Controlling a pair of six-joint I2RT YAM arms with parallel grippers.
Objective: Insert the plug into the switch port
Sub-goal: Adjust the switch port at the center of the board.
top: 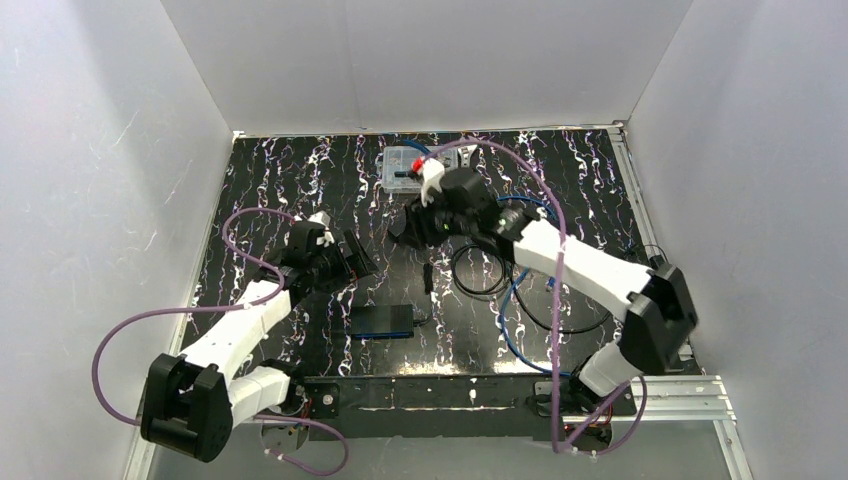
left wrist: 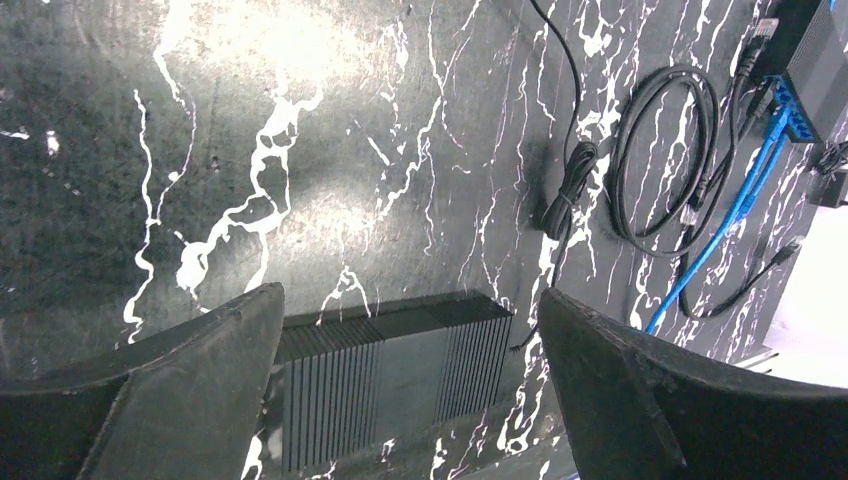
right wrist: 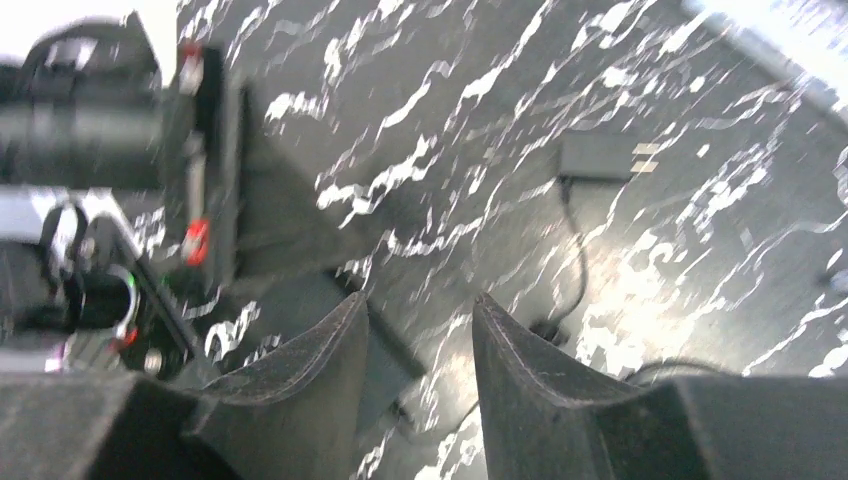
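Plug [top: 419, 318] sits at the right-hand end of the small black box [left wrist: 400, 375], where a thin black cable [left wrist: 560, 240] meets the box's edge. The switch port in that edge is too small to make out, and I cannot tell whether the plug is fully seated.

The right jaws stand partly open with nothing between them, their dark fingers [right wrist: 300, 370] a modest gap apart over the marbled table [right wrist: 700, 300]; that view is blurred. From above, they hang over the middle of the table, beyond the box and apart from it.

The left jaws are spread wide and grip nothing. Their two fingers [left wrist: 190, 380] frame the ribbed top of the box lying below them.

Outward from the box, the thin cable runs to a tied bundle [left wrist: 568, 190]. Beside that lie a coil of black cable [left wrist: 660, 150] and a blue cable [left wrist: 730, 220], which leads to another black device [left wrist: 815, 60]. A clear parts box [top: 400, 168] stands at the far edge of the table, behind the right arm [top: 580, 265].
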